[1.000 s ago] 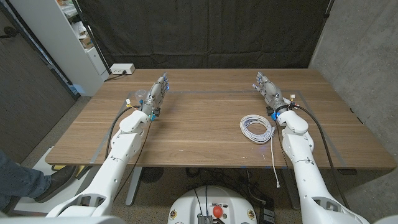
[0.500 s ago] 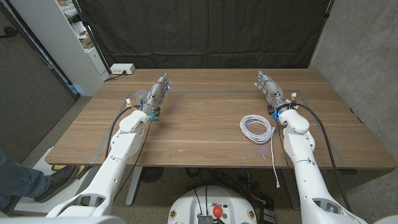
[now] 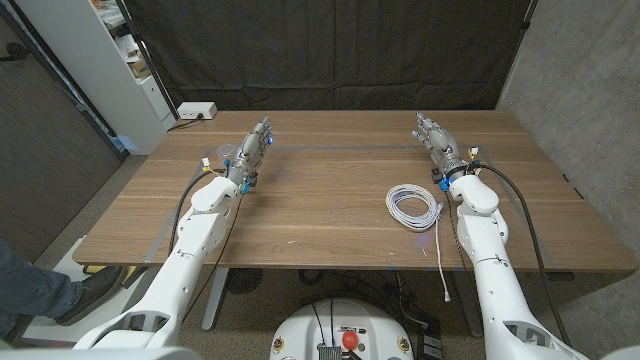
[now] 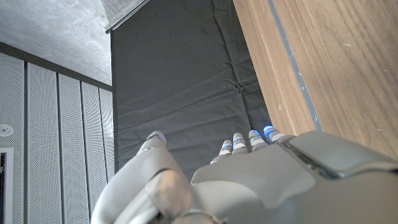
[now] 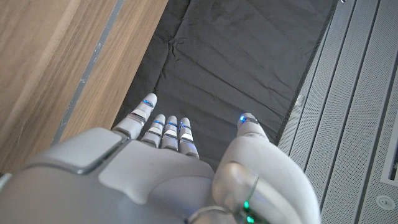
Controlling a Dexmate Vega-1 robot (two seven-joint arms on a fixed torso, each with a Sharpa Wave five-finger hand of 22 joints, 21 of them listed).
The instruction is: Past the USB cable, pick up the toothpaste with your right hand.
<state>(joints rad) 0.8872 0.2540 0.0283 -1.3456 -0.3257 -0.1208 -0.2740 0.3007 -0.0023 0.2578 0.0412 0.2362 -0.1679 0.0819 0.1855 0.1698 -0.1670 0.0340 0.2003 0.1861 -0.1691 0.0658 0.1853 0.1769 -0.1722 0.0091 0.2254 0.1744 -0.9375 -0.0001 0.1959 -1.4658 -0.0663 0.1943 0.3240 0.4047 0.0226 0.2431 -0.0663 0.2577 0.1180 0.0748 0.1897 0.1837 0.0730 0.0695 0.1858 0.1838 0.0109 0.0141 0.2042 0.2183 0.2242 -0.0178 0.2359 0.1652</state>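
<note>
A white USB cable [image 3: 413, 207] lies coiled on the wooden table [image 3: 320, 215], right of the middle, and its loose end hangs over the front edge. My right hand [image 3: 437, 147] is stretched out beyond the coil toward the far right of the table, fingers straight and apart, holding nothing. In the right wrist view the right hand [image 5: 168, 168] points its fingertips past the table's far edge at the black curtain. My left hand [image 3: 254, 150] reaches toward the far left the same way, fingers apart and empty. The left wrist view shows the left hand [image 4: 249, 180] from behind.
A small pale object [image 3: 225, 153] sits on the table just left of my left hand. A white power strip [image 3: 196, 111] lies on the table's far left corner. A shelf unit [image 3: 110, 60] stands at the back left. A person's leg and shoe [image 3: 45, 295] are at the lower left.
My right hand has shifted slightly to the right, staying above the far right of the table. The left arm and the cable have not moved.
</note>
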